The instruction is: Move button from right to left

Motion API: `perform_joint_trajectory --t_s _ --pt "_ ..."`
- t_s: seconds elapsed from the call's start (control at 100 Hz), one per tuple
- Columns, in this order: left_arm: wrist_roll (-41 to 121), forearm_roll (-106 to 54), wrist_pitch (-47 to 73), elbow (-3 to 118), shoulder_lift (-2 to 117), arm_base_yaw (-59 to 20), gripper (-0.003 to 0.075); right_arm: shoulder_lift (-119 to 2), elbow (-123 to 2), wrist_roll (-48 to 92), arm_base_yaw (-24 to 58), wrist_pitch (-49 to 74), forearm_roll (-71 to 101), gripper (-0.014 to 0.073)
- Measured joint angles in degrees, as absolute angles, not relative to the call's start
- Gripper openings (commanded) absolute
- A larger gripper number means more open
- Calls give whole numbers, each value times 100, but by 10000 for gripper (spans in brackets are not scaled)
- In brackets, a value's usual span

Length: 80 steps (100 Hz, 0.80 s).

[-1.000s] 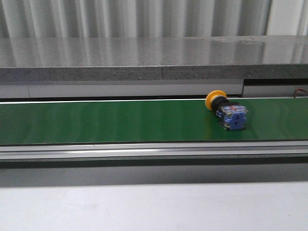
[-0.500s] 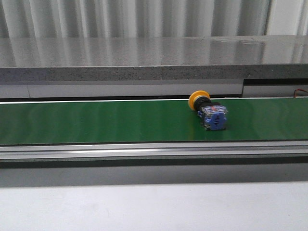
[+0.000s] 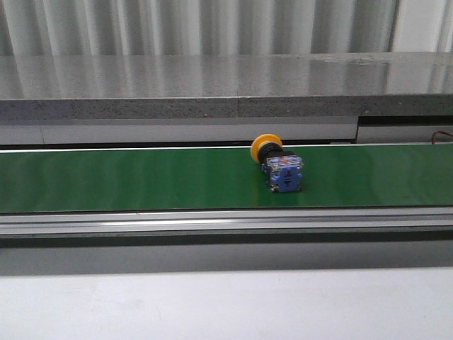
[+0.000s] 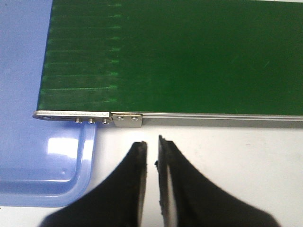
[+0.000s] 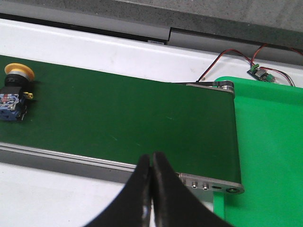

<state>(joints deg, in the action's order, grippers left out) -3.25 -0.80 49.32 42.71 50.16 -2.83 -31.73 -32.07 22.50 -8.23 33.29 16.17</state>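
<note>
Button [image 3: 275, 166] located on the green conveyor belt [image 3: 141, 177], lying on its side, slightly right of centre in the front view. Long axis oriented diagonally: yellow head toward the far edge and a little left, blue-and-clear contact block toward the near edge. Not in contact with either gripper.

Right gripper [image 5: 150, 166] positioned at the near side of the belt, close to its right end, beside the green tray [image 5: 270, 156]. Fingers pressed together at the tips, nothing between them. In the right wrist view, button [image 5: 14, 92] seen well to the left of this gripper, along the belt.

Left gripper [image 4: 152, 150] positioned at the near side of the belt's left end, beside the blue tray [image 4: 42, 170]. Fingers nearly together, only a narrow slit between them, nothing held. No button visible in the left wrist view, only belt surface and end bracket.

Judgement: button well apart from both grippers, neither in the front view; the right arm is nearer. Leftward destination on the left arm's side. For a pick, fingers to be opened first and closed across the narrow black collar or block, square to the diagonal axis; risk of rolling on the round head if nudged.
</note>
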Motion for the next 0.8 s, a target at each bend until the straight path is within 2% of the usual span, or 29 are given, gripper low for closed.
perform_joint_trajectory --t_s 0.02,0.07,0.12,0.16,0.33,0.8 --pt "-325 -80 4932 4271 5016 -283 358 -3173 -3207 2250 -823 3329 1617 -67" --pt "-325 -80 4932 4271 5016 -283 526 -3173 -3207 2250 -823 3329 1617 -67" --pt "-325 -80 4932 4271 5016 -283 655 -3173 -3207 2250 -823 3329 1617 -67" --pt "-325 -80 4909 4271 5016 -283 719 -3173 -3207 2250 -823 3329 1617 -67" --pt "-325 -152 4867 4271 5016 -283 625 -3173 -3207 2250 -823 3329 1617 -67" --pt "-325 -828 4615 4297 5110 -283 621 -3173 -3207 2250 -823 3329 1617 -67"
